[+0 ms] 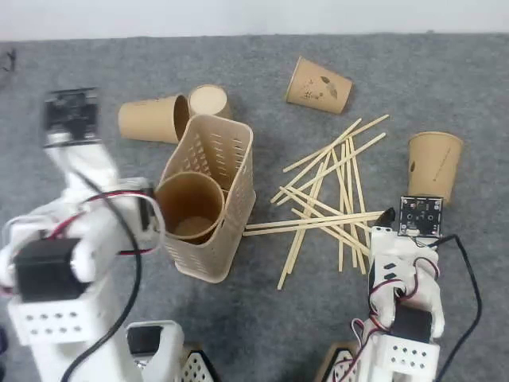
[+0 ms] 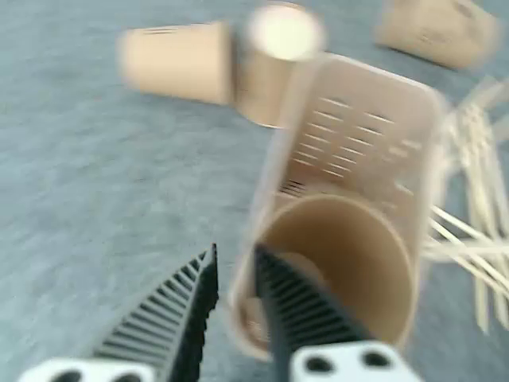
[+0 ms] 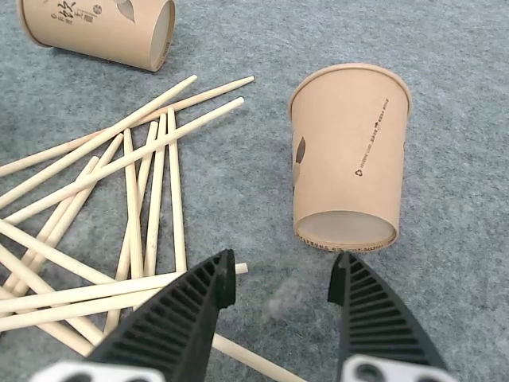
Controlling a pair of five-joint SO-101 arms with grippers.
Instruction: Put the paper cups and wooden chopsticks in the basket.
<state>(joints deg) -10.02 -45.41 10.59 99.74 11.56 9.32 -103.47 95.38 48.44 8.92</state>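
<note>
Grey carpet covered the table, where a cream slotted basket (image 1: 215,151) stood upright with its open mouth facing up. One paper cup (image 1: 189,205) sat inside the basket at the mouth, its own opening facing outward. Two more cups rested at the basket's far end: a cup on its side (image 1: 149,119) just off the far left corner and a second cup (image 1: 208,101) touching the basket's end wall. A fourth cup (image 1: 318,85) lay on its side beyond the basket to the right, well apart from it. Loose wooden chopsticks (image 1: 330,195) were strewn in a crossed heap just right of the basket, the nearest ends reaching its side wall. A fifth cup (image 3: 350,151) lay past the chopsticks, farthest from the basket, its base turned towards the right arm. The left gripper (image 2: 236,256) hung at the basket's mouth beside the rim of the cup inside, its jaws a narrow gap apart; whether they touched the rim could not be told through the blur. The right gripper (image 3: 284,267) hovered over bare carpet between the heap and the fifth cup, jaws spread wide, holding nothing.
</note>
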